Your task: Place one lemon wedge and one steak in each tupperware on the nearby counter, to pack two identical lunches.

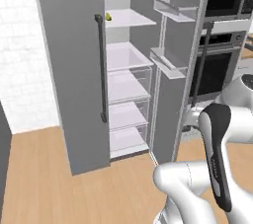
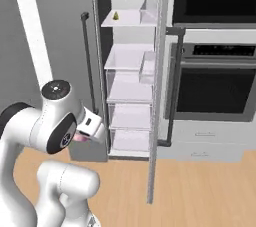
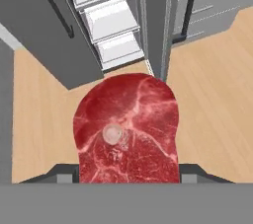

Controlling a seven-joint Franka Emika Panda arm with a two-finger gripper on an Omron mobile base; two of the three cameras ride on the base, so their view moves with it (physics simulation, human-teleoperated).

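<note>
Clearly the hand (image 3: 127,168) is grasping a raw steak (image 3: 126,129) beside the open fridge (image 1: 128,82). Carried loosely, it could slip onto the floor (image 3: 212,94).

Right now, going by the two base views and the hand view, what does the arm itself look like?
The arm is glossy white with rounded, bulbous links. One link carries a long dark grey inset strip, and a round dark joint cap tops another. Near the wrist sits a small white box-like part. No loose cables visible. The gripper has dark grey finger parts.
</note>
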